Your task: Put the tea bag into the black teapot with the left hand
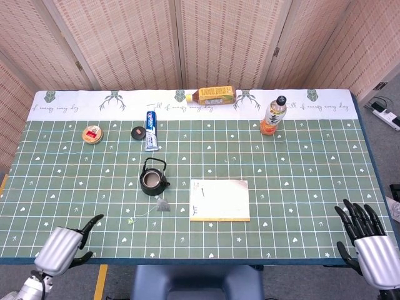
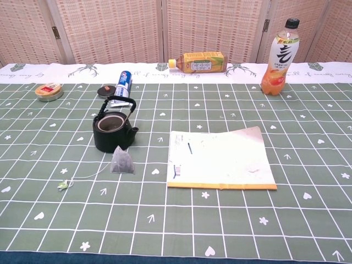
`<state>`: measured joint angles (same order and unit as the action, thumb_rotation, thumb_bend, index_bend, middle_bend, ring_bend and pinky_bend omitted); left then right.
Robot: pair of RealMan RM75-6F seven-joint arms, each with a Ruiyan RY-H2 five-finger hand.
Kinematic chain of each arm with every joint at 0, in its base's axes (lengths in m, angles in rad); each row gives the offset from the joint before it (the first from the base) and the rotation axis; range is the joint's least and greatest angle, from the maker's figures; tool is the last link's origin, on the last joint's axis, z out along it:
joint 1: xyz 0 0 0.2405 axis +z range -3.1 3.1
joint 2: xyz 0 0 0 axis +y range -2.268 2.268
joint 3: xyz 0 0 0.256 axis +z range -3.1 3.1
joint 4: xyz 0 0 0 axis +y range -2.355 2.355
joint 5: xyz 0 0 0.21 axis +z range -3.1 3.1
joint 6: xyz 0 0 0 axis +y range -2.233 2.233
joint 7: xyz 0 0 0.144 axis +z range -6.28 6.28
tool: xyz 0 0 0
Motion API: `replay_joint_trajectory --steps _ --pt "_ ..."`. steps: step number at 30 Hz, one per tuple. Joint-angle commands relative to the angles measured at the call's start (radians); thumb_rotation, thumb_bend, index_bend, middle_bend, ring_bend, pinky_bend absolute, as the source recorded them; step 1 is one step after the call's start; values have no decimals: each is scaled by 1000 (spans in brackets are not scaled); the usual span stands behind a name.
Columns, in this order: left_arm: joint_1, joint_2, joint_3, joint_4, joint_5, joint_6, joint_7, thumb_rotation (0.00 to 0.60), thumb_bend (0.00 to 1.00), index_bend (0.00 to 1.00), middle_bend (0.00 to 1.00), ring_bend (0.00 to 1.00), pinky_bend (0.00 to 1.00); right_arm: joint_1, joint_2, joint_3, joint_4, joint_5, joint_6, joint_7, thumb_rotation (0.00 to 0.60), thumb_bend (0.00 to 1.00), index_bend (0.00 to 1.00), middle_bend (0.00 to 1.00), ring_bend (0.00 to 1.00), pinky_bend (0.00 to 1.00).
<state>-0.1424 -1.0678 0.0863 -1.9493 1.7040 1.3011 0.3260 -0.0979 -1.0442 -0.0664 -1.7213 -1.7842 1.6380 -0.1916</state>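
nothing's done yet: one tea bag [image 2: 122,162] lies on the cloth just in front of the one black teapot [image 2: 114,131], lid off, string trailing left. my left hand [image 1: 64,245] is empty with fingers apart at the near edge, well short of it. my right hand [image 1: 367,240] is also empty and spread. two bottles at the back.

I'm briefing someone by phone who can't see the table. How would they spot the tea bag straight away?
Find the black teapot with its raised handle, left of the open notebook in the middle of the green checked tablecloth. Just in front of it, towards the robot, stands the tea bag. It is the only small grey pyramid pouch, and a thin string runs from it to a little green tag.
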Motion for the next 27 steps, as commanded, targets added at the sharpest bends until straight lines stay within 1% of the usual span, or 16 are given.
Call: replay_joint_trajectory --steps 1,3,6,7,11,13,16,22,27 --pt "-74 -13 -40 -84 -142 -111 -20 600 157 333 1000 1000 1000 10 -3 -1 -3 7 -23 -11 600 419 0 0 0 0" --pt "-95 -51 -64 -73 -211 -142 10 600 159 354 1000 1000 1000 13 -2 -3 -5 3 -30 -13 600 419 0 0 0 0" --pt "-119 -135 -91 -43 -292 -168 54 600 180 330 1000 1000 1000 14 3 -7 -6 -9 -23 -1 600 419 0 0 0 0" --pt "-125 -175 -100 -23 -317 -168 70 600 188 334 1000 1000 1000 13 5 -8 -5 -13 -18 3 600 419 0 0 0 0" --pt "-135 -315 -130 64 -377 -139 119 600 193 347 1000 1000 1000 9 11 -11 -2 -22 -5 16 600 419 0 0 0 0" --pt "-146 -370 -142 97 -412 -141 136 600 192 333 1000 1000 1000 8 15 -12 -1 -25 0 23 600 418 0 0 0 0" --pt "-165 -428 -153 140 -445 -152 152 600 192 325 1000 1000 1000 7 19 -12 1 -25 6 36 600 419 0 0 0 0" --pt "-194 -484 -168 209 -500 -169 161 600 194 346 1000 1000 1000 3 25 -14 3 -35 21 49 600 420 0 0 0 0" --pt "-207 -492 -174 237 -515 -167 158 600 195 367 1000 1000 1000 2 25 -15 5 -38 22 48 600 419 0 0 0 0"
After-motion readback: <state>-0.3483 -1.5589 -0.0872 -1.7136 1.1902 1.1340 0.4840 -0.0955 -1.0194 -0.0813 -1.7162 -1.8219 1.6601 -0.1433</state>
